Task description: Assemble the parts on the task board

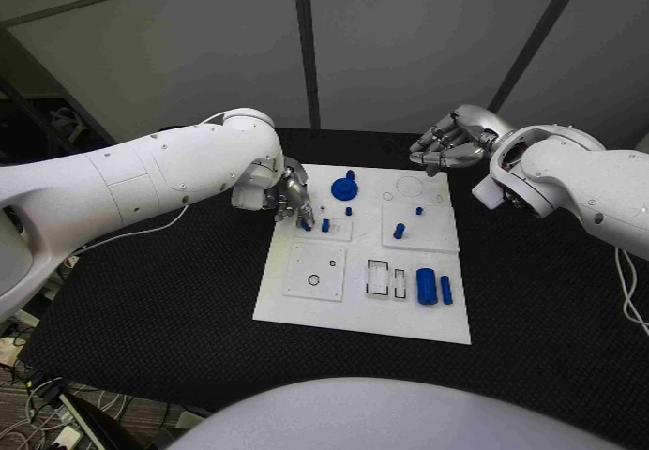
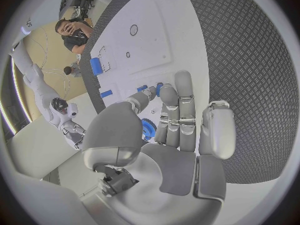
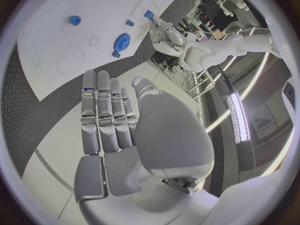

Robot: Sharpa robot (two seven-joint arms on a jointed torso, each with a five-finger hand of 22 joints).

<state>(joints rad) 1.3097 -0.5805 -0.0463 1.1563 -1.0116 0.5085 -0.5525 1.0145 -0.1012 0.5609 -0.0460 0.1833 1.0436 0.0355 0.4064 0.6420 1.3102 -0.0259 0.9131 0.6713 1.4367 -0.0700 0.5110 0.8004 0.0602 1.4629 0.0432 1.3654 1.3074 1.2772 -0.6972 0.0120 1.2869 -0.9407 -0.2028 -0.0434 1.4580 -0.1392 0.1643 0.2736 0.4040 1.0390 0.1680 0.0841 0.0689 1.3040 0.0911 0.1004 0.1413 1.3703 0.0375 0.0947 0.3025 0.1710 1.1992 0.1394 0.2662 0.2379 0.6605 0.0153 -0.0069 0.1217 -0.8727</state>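
Note:
The white task board (image 1: pixel 354 305) lies in the middle of the black table. On its far part stand a blue gear (image 1: pixel 346 187) and several small blue pegs (image 1: pixel 400 230). A thick blue cylinder (image 1: pixel 426 285) and a thinner one (image 1: pixel 446 289) lie near its right front. My left hand (image 1: pixel 287 200) hovers over the board's far left edge, its fingertips (image 1: pixel 302 218) right by a small peg (image 1: pixel 309 225). In the left wrist view the left hand (image 2: pixel 172 135) has bent fingers, thumb and forefinger closed at a peg, with the gear (image 2: pixel 149 129) behind them. My right hand (image 1: pixel 452 145) hangs beyond the far right corner, holding nothing.
The board carries raised white square plates (image 1: pixel 315 272) with round holes and a pair of rectangular slots (image 1: pixel 387 279). Black mat (image 1: pixel 162 309) surrounds the board on all sides. In the right wrist view the right hand (image 3: pixel 112 120) is over the mat, with the gear (image 3: pixel 121 41) beyond its fingers.

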